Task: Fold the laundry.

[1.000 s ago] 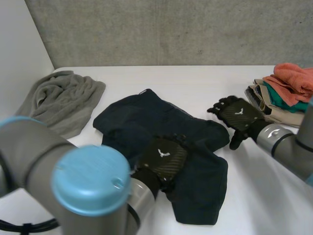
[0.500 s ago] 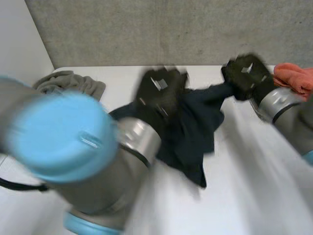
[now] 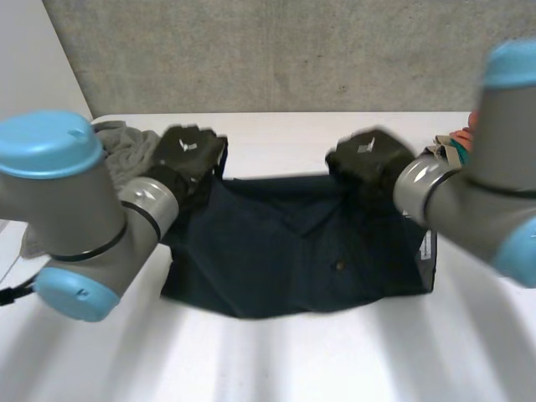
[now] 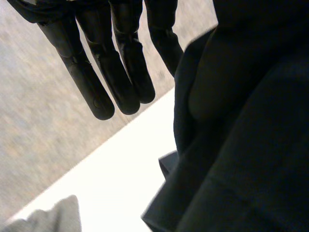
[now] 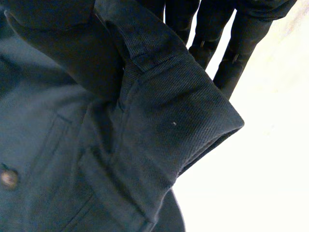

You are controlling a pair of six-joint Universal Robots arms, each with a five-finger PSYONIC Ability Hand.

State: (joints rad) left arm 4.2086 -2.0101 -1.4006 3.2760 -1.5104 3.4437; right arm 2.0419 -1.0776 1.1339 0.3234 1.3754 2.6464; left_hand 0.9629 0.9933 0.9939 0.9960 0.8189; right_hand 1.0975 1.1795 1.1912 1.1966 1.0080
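Dark garment (image 3: 293,251) hangs spread over the table (image 3: 352,360), lower edge nearest, close to the tabletop. At its top edge the left hand (image 3: 188,155) has one corner, fingers (image 4: 116,72) straight, cloth caught at the thumb side only. The right hand (image 3: 368,159) pinches the waistband against near-straight fingers (image 5: 241,43). Risk: the left's thin hold slips, the corner drops, the garment bunches. Farther back, a grey towel (image 3: 121,142) just behind the left hand could snag.

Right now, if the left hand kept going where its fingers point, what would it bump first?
Probably the grey wall behind the white table. The left hand, pinching a corner of the dark shorts, points over the table's far edge; nothing shows between, though depth is unclear.
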